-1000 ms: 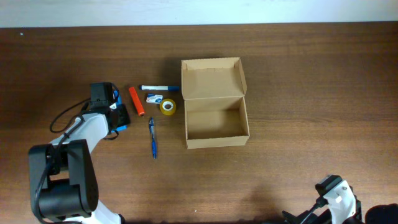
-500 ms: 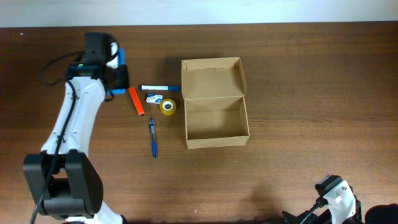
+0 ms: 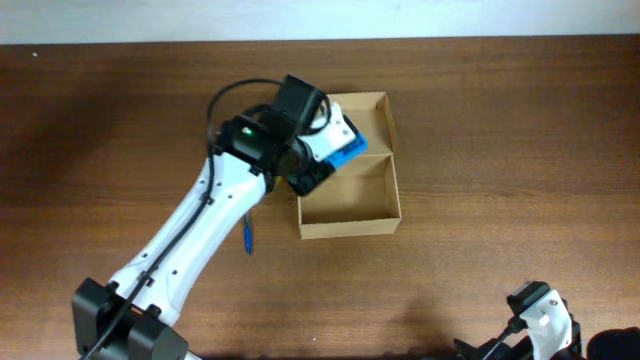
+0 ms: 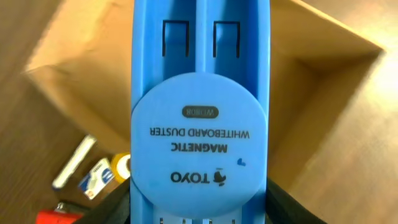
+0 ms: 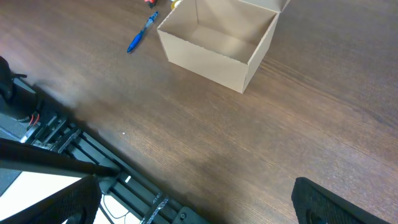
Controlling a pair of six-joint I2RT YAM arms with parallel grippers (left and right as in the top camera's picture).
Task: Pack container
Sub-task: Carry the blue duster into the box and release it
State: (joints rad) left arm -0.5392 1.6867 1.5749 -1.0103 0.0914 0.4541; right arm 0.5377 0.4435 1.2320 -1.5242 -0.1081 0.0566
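Observation:
The container (image 3: 350,228) is an open tan cardboard box with its flap lid folded back, at the table's middle. It also shows in the left wrist view (image 4: 314,93) and the right wrist view (image 5: 211,56). My left gripper (image 3: 322,152) is shut on a blue magnetic whiteboard duster (image 3: 342,140) and holds it above the box's left rear part. In the left wrist view the duster (image 4: 200,124) fills the gripper (image 4: 200,208), with the box interior behind it. My right gripper (image 5: 199,205) is open and empty, raised at the table's front right edge.
A blue pen (image 3: 246,238) lies left of the box, also in the right wrist view (image 5: 142,33). A white marker (image 4: 74,162), a small white-blue packet (image 4: 96,177), a yellow tape roll (image 4: 121,167) and an orange marker (image 4: 59,216) lie left of the box, under my left arm.
My left arm has swung from the far left of the table to over the box, carrying the blue duster. The right arm has not moved.

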